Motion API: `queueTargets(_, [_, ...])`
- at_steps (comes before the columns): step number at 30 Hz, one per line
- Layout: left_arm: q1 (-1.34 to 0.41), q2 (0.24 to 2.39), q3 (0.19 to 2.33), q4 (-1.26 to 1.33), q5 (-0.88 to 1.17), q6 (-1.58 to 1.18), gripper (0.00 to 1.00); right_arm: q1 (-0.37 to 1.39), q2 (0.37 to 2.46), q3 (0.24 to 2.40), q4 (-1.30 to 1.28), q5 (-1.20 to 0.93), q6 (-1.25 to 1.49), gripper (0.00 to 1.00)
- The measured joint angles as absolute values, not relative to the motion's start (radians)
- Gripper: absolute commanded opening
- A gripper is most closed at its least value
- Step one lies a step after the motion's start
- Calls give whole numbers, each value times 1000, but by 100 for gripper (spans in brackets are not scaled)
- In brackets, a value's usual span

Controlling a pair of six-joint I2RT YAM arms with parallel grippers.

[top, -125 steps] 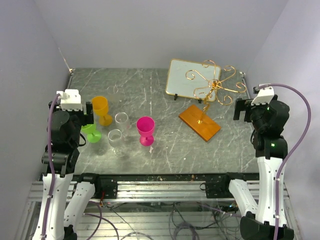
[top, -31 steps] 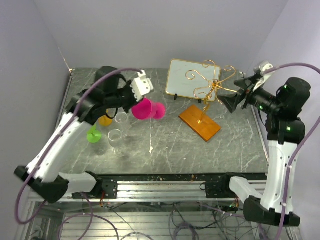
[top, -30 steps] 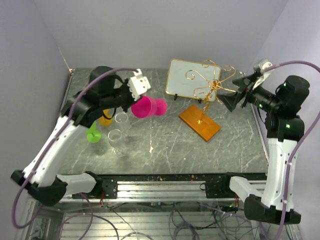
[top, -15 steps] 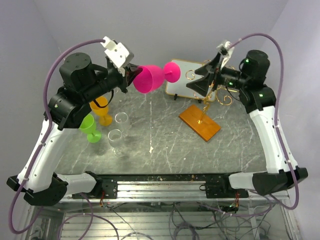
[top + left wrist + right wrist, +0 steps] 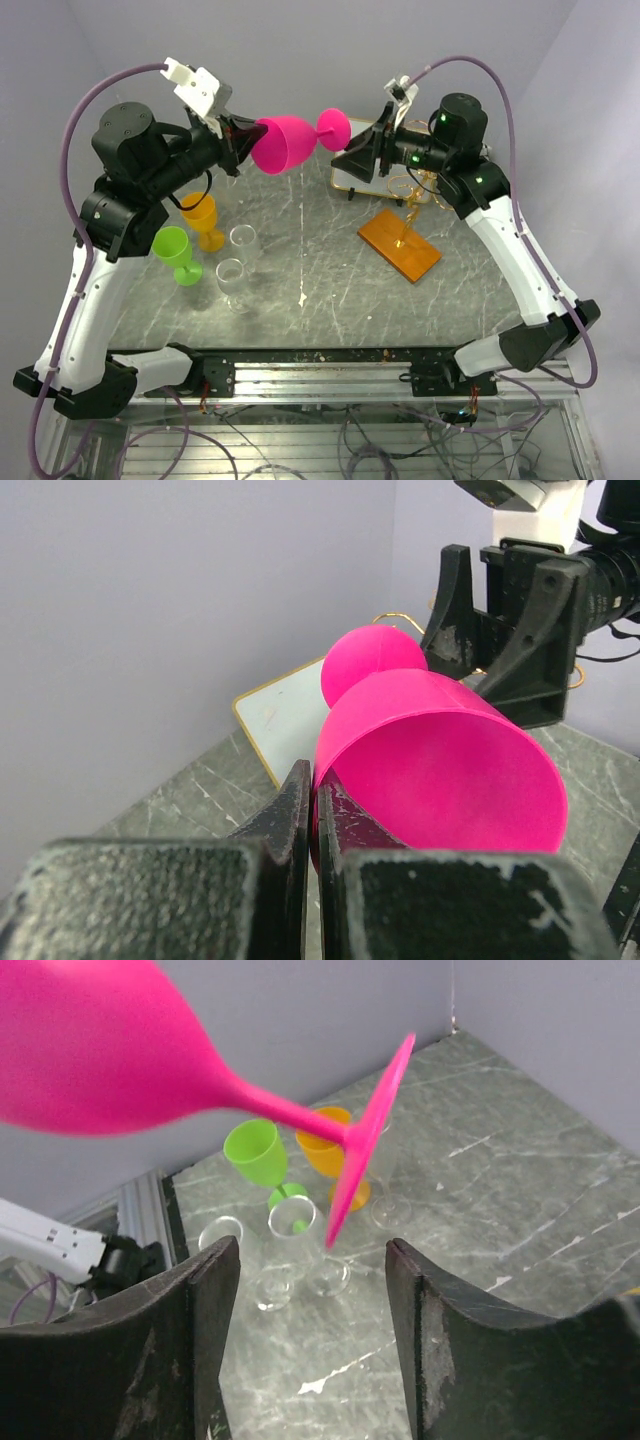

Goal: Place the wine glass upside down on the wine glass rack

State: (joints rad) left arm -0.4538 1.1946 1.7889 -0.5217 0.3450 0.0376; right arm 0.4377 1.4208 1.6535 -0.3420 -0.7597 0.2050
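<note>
The left hand is pinching the rim of the pink wine glass, one finger inside the bowl and one outside, pressed together on the thin wall. The glass lies roughly on its side high above the worktop, with its open mouth toward the left arm and its round foot pointing at the right arm.

The right hand faces that foot with its fingers spread wide. In the right wrist view the lower edge of the foot hangs just in front of the gap between the two fingers and touches neither of them (the stem slants up and away to the left from there).

The wine glass rack stands on the worktop toward the right rear, under the right arm, well apart from the glass. Its orange-brown base lies flat, and its gold wire scrolls are partly hidden behind the arm. A gold-framed panel stands just behind it.

On the left side of the worktop stand an orange goblet, a green goblet and three clear glasses, all upright and close together.
</note>
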Motion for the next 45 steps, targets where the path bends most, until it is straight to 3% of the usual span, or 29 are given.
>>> queueTargets(8, [-445,1192,1763,-508,387,13,7,485,1488,1773,-340,-616,211,39])
queueTargets(15, [-445,1192,1760,-491,392,10,7,485,1493,1775,-345,-537,213,39])
queueTargets(25, [-444,1196,1758,-482,393,18,7,488,1476,1773,-348,-526,217,27])
queueTargets(29, [-444,1202,1758,-482,392,20,7,488,1476,1773,-348,-527,226,17])
queueTargets(31, [-444,1205,1758,-482,392,20,7,488,1476,1773,-348,-527,228,2])
queueTargets(37, [-443,1207,1744,-483,392,36,9,487,1476,1779,-350,-491,251,0])
queueTargets(42, [-437,1195,1716,-484,388,52,25,484,1474,1790,-365,-452,232,0])
queueTargets(45, [-424,1172,1691,-500,373,67,56,463,1460,1790,-378,-416,193,0])
